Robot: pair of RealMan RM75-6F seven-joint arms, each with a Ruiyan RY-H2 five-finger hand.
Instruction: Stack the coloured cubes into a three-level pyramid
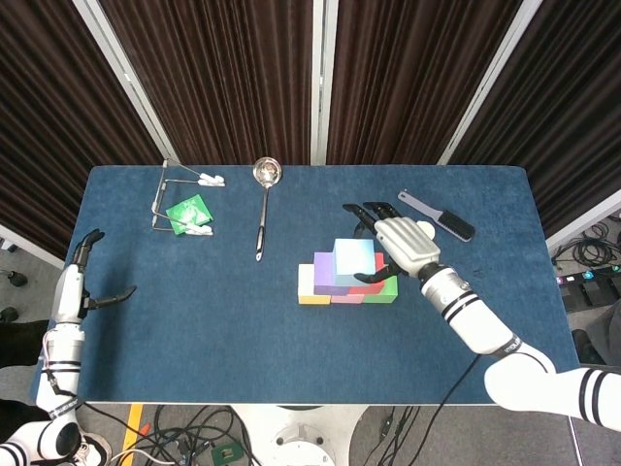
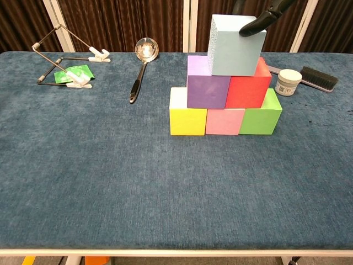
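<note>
A pyramid of cubes stands right of the table's middle. Its base row is a yellow cube (image 2: 187,114), a pink cube (image 2: 224,121) and a green cube (image 2: 260,117). A purple cube (image 2: 207,88) and a red cube (image 2: 248,88) form the second row. On top rests a light blue cube (image 2: 234,47) (image 1: 353,256). My right hand (image 1: 403,243) grips it from the right, fingers behind it and thumb on its near upper edge; only a dark fingertip (image 2: 253,25) shows in the chest view. My left hand (image 1: 87,282) hangs open over the table's left edge, holding nothing.
A steel ladle (image 1: 262,209) lies at the back centre. A wire stand (image 1: 179,199) with white clips and a green packet (image 1: 186,212) sits at the back left. A small white jar (image 2: 288,81) and a black brush (image 2: 319,77) lie right of the pyramid.
</note>
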